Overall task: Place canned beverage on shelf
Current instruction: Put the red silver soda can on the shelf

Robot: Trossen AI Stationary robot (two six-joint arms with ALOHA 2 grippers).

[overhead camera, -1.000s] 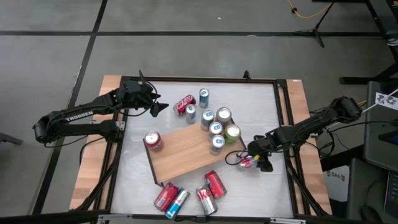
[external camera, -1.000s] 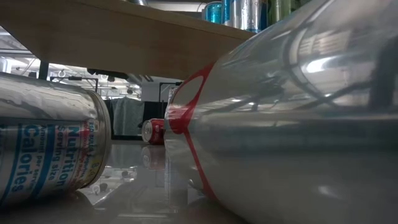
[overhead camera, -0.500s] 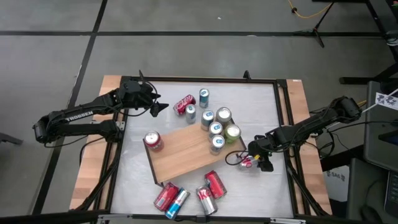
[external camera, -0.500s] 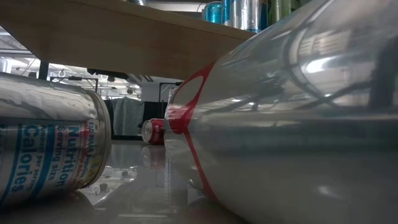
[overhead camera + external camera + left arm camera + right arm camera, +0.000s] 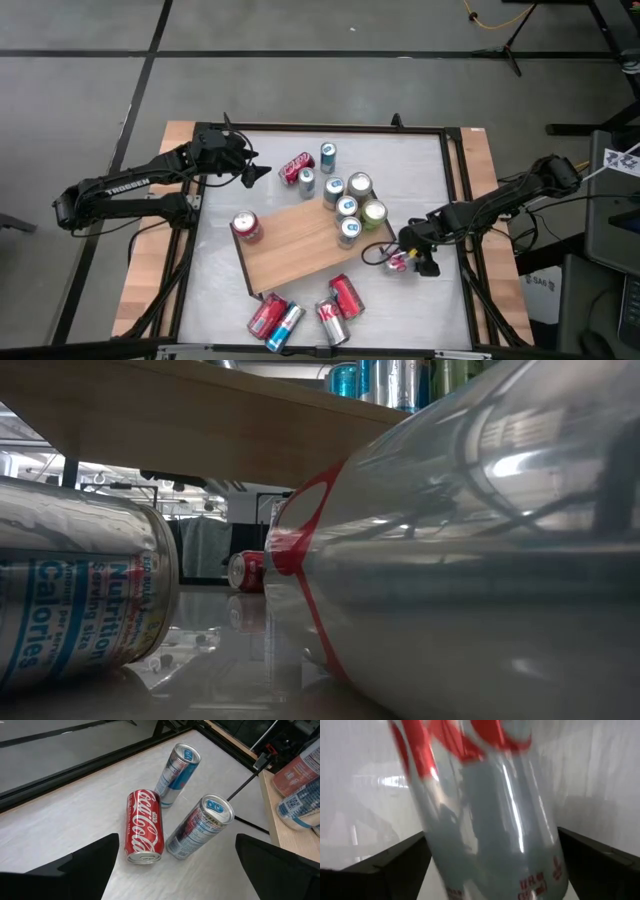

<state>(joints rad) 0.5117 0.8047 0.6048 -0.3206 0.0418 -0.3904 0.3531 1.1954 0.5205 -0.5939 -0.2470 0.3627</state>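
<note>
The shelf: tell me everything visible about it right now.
The shelf is a flat rectangular light-brown wooden board on thin black legs, set at an angle on the white table. Five cans stand upright along its right end and a red can sits at its left corner; the rest is bare. Neither gripper touches it. From the low view, its underside looks smooth.

white tabletop (image 5: pixel 420 170), grey floor (image 5: pixel 300 80)
</note>
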